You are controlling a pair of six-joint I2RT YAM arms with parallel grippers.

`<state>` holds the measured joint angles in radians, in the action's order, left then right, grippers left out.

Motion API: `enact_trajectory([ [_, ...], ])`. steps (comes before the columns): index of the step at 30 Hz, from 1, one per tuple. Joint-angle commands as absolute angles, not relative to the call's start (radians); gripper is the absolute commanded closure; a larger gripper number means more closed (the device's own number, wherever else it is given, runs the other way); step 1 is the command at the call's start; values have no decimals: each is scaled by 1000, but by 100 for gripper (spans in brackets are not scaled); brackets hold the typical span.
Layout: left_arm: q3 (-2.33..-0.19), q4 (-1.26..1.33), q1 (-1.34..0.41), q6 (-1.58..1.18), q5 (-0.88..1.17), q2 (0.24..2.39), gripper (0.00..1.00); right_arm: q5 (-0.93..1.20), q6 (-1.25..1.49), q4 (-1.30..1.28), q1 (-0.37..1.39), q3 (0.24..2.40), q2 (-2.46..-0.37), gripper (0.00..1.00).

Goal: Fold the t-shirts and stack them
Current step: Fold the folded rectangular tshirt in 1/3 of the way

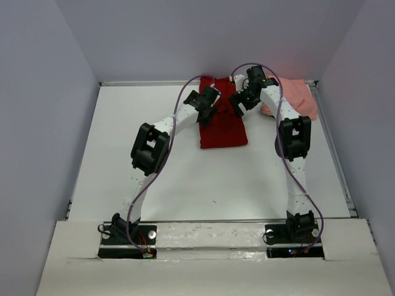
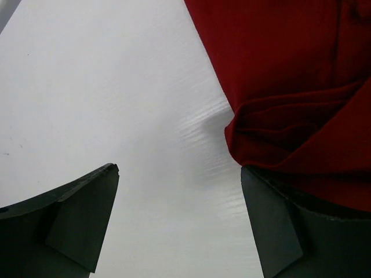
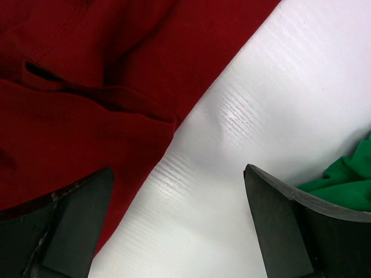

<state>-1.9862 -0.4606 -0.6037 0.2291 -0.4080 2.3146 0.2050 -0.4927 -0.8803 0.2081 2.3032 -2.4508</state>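
Observation:
A dark red t-shirt (image 1: 223, 128) lies folded in a narrow rectangle at the far middle of the white table (image 1: 185, 179). A salmon pink t-shirt (image 1: 300, 97) is bunched at the far right. My left gripper (image 1: 206, 115) hovers over the red shirt's left edge and is open. In the left wrist view the gripper (image 2: 179, 174) has only bare table between its fingers, and the red shirt (image 2: 290, 69) reaches its right finger (image 2: 278, 226). My right gripper (image 1: 238, 103) is open at the shirt's right edge. In the right wrist view the gripper (image 3: 177, 174) spans the red shirt (image 3: 87, 87) and bare table, with green fabric (image 3: 348, 179) behind its right finger.
Grey walls close in the table on the left, back and right. A raised white ledge (image 1: 210, 234) carries both arm bases along the near edge. Purple cables (image 1: 179, 117) loop along each arm.

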Motion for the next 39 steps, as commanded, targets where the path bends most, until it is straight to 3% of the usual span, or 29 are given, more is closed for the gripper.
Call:
enact_trajectory([
  [1,-2026,-454,-601,250,-492,2263,1,175,-489,-841,201,2339,-2407,0],
  [10,-2103,-514,-571,255,-587,2128,1,340,-471,-893,201,2254,-2154,0],
  [15,-1927,-451,-539,299,-672,1981,1,423,-535,-923,227,2102,-2007,0],
  [18,-1824,-439,-460,252,-626,1878,1,344,-623,-882,273,1911,-1903,0],
  [25,-1629,-414,-223,181,-306,1668,1,140,-745,-674,382,1516,-1724,0],
  [32,-1470,-348,-204,195,-305,1562,1,-122,-897,-361,472,1289,-1733,0],
  [39,-1431,-325,-203,212,-321,1554,1,-294,-1057,-48,603,1209,-1805,0],
])
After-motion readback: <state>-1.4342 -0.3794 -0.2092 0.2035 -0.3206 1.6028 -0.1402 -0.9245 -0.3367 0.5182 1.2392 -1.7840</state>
